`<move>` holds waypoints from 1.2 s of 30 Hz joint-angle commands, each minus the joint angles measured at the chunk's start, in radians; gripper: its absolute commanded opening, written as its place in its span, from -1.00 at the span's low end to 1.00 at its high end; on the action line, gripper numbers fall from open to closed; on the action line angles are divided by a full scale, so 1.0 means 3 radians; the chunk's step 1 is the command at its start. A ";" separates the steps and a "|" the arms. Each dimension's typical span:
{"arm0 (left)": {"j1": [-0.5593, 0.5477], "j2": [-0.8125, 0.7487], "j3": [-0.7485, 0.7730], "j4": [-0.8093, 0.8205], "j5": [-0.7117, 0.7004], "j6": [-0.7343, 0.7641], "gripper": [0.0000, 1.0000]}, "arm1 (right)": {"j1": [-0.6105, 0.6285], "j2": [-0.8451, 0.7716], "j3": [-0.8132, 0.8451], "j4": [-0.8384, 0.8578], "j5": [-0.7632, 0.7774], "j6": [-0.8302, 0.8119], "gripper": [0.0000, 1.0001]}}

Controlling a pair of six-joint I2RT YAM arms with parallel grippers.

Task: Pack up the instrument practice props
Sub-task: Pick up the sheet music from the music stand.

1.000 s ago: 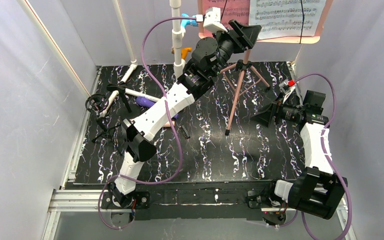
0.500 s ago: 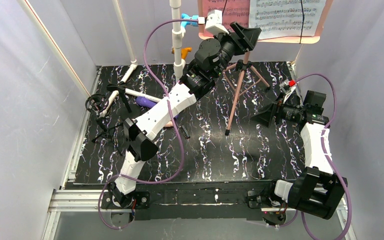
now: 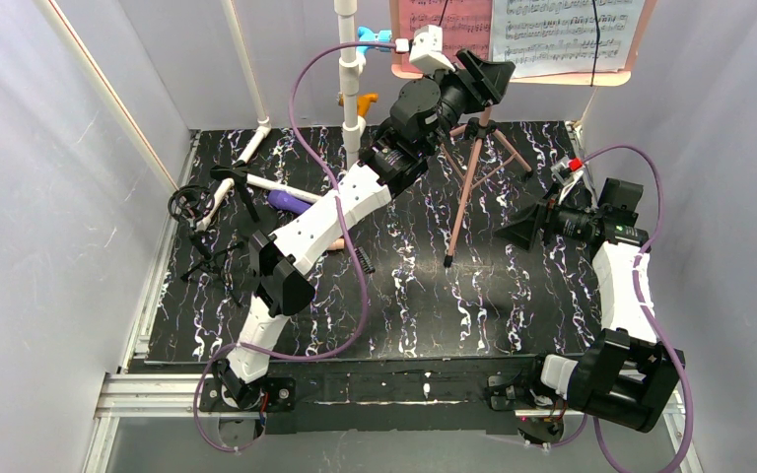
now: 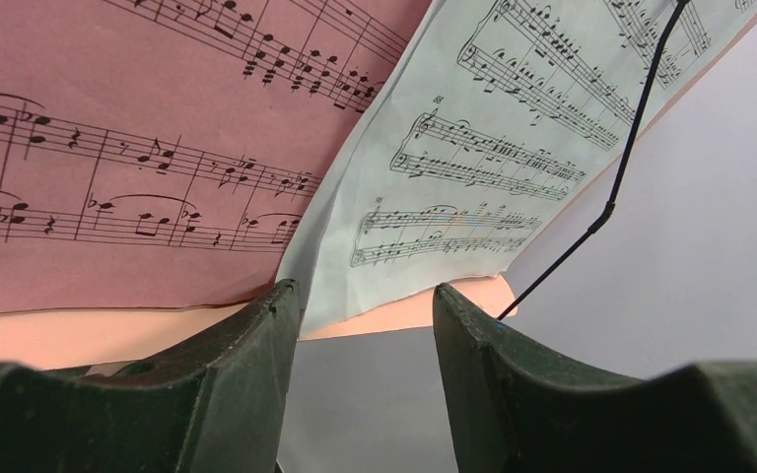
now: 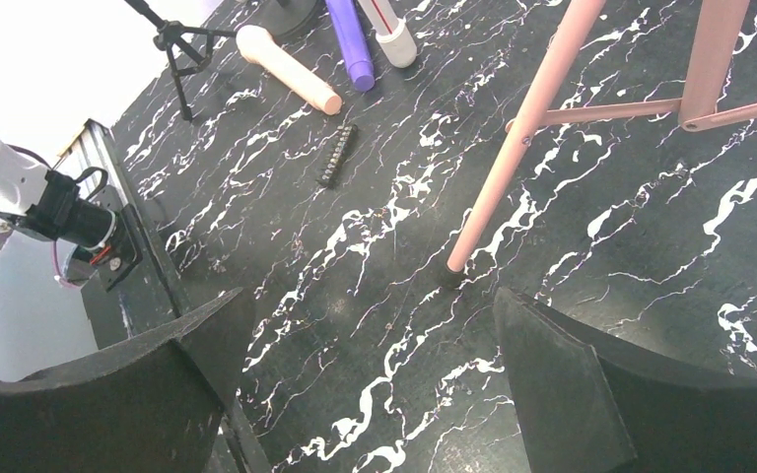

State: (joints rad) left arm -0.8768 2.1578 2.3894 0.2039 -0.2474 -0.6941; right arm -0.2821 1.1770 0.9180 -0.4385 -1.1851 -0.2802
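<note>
The pink tripod music stand [image 3: 473,163] stands at the back of the table, its desk [image 3: 611,76] holding a pink page [image 3: 448,18] and a white page [image 3: 567,32]. My left gripper [image 3: 498,74] is raised to the desk's lower edge, open and empty; in the left wrist view the white page's lower corner [image 4: 394,286] hangs just above the gap between the fingers [image 4: 256,355], beside the pink page [image 4: 138,168]. My right gripper [image 3: 522,229] is open and empty, well above the table near the stand's front leg [image 5: 513,158]. A purple tube [image 5: 351,39] and a beige-pink tube [image 5: 291,71] lie at the left.
A white pipe frame [image 3: 350,74] with blue and orange fittings rises at the back left. A small black comb-like clip [image 5: 337,155] lies mid-table. A small black tripod [image 3: 207,258] and a cable coil [image 3: 185,202] sit at the left edge. Grey walls enclose the table.
My left arm has moved down a little, keeping its open gripper at the lower edge of the stand's desk. The right arm has not moved.
</note>
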 commanded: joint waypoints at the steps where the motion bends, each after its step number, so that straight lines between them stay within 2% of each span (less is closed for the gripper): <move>1: 0.0017 -0.0060 0.0088 0.0062 -0.0075 0.0024 0.04 | -0.0031 -0.0060 -0.0033 0.0025 -0.0053 -0.0062 1.00; 4: 0.0020 -0.0074 0.0083 0.0062 -0.0068 0.0040 0.04 | -0.0029 -0.0063 -0.0036 0.0025 -0.0059 -0.0063 1.00; 15: 0.0018 0.0082 0.0332 0.0131 0.0232 -0.0069 -0.31 | -0.0036 -0.0068 -0.0033 0.0015 -0.0043 -0.0079 1.00; 23: 0.0018 0.0140 0.0357 0.0292 0.0297 -0.0063 -0.21 | -0.0036 -0.0064 -0.0038 0.0011 -0.0036 -0.0084 1.00; 31: 0.0019 0.0325 0.0568 0.0343 0.0291 -0.0011 -0.35 | -0.0036 -0.0054 -0.0033 -0.0007 -0.0019 -0.0103 1.00; 34: 0.0023 0.0324 0.0554 0.0353 0.0324 0.0067 -0.58 | -0.0039 -0.0058 -0.0033 -0.0014 -0.0010 -0.0106 1.00; 35: 0.0023 0.0321 0.0554 0.0367 0.0354 0.0111 -0.72 | -0.0041 -0.0050 -0.0033 -0.0016 -0.0005 -0.0109 1.00; 36: 0.0024 0.0313 0.0554 0.0387 0.0389 0.0185 -1.00 | -0.0041 -0.0052 -0.0033 -0.0016 -0.0007 -0.0110 1.00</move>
State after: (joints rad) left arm -0.8734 2.2795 2.5256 0.2718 -0.1562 -0.6998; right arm -0.2878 1.1770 0.9180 -0.4454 -1.1809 -0.2932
